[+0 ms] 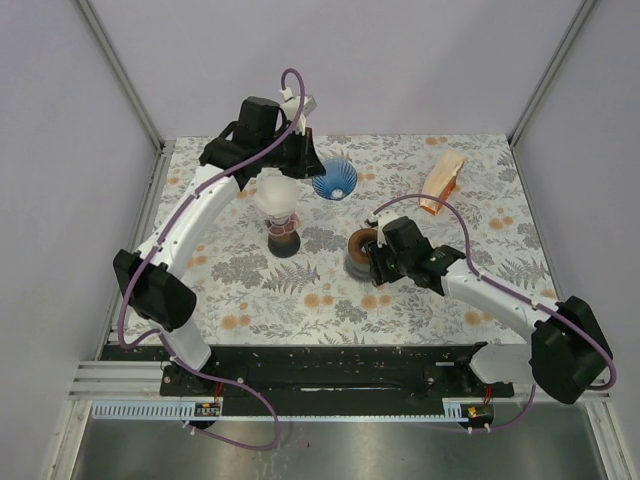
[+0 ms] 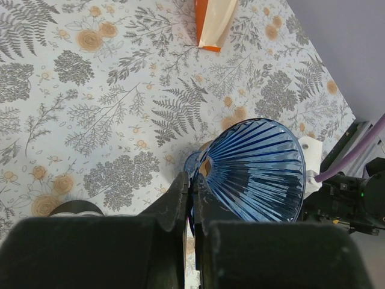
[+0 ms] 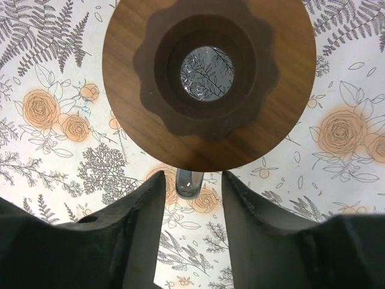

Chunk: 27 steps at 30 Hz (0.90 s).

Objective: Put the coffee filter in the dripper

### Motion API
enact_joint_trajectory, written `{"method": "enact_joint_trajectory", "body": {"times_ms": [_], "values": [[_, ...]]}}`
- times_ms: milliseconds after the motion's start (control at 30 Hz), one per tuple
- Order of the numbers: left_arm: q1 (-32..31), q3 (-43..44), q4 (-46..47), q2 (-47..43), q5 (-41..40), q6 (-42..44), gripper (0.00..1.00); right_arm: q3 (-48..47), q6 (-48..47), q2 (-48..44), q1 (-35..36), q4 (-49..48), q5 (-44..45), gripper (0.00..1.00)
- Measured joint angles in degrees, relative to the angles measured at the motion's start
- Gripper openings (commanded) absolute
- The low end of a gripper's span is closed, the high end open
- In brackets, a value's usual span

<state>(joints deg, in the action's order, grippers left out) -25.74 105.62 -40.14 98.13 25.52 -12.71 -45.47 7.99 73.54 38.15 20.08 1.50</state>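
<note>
Nearest the arm bases, the right claw [image 3: 192,176] is low over the floral worktop [image 1: 250,300], fingers spread wide w/ nothing btwn them but a short glass handle [image 3: 189,183]. That handle belongs to the glass carafe with a round wooden collar [image 3: 138,72] just ahead of the fingertips. The carafe's collar has a scalloped recess and a centre hole, and the worktop print shows through the hole. The right wrist view doesn't show the fingers touching the wood.

Left of the carafe and a bit farther back, a white cone [image 1: 275,196] sits mouth-up on a small dark base [image 1: 284,242], apart from both claws.

Farther back, the left claw [image 2: 192,180] has its fingers pressed almost together, pinching the rim of the blue dripper [image 2: 258,168]. The dripper is tilted, so the ribbed inside faces the wrist cam. Its foot is off the worktop. It looks empty inside, w/ only blue ribs visible.

Farthest, toward the right rear corner, a cream wedge in an orange sleeve [image 2: 216,21] lies flat on the worktop, well apart from the rest.

The filter isn't in the dripper. The white cone looks like paper, the wedge could be a stack of them, and these views don't show which is the filter.
</note>
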Motion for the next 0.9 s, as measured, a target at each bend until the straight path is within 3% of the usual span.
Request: {"method": "enact_joint_trajectory", "body": {"times_ms": [300,533,900], "values": [[-1.3,-1.9,0.4,-0.3,0.3,0.0,0.00,0.1,0.6,-5.3,0.0,3.7,-1.2,1.00],[-1.7,-3.0,0.4,-0.3,0.2,0.0,0.00,-4.2,0.9,-11.0,0.1,11.8,-4.2,0.99],[-2.4,-4.9,0.9,-0.9,0.3,-3.0,0.00,-31.2,2.0,-8.5,0.2,31.6,-6.2,0.98]]}}
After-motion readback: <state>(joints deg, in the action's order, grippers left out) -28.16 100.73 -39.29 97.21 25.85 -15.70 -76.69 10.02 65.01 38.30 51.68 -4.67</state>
